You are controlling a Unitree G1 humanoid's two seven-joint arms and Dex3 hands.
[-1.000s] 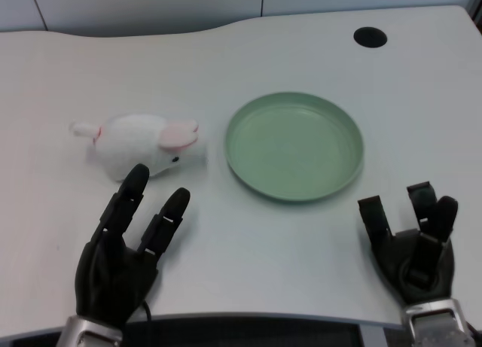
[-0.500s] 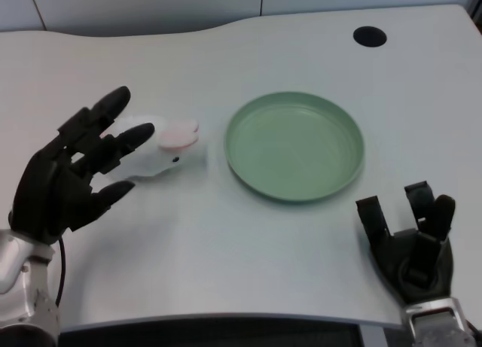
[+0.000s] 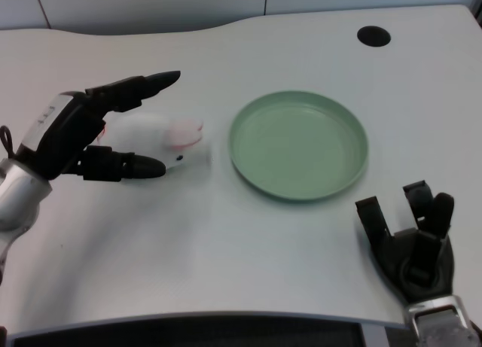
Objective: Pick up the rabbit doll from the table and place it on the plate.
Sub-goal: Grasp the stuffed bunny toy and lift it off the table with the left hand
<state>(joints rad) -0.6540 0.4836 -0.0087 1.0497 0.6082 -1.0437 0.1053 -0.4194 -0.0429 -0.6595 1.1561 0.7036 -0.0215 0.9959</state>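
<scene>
My left hand is spread apart around the rabbit doll, fingers beyond it and thumb on the near side, with nothing clamped yet. The doll lies on the bench between my fingers, just short of the green plate off to my right. Grasp, lift and placing all remain.
</scene>
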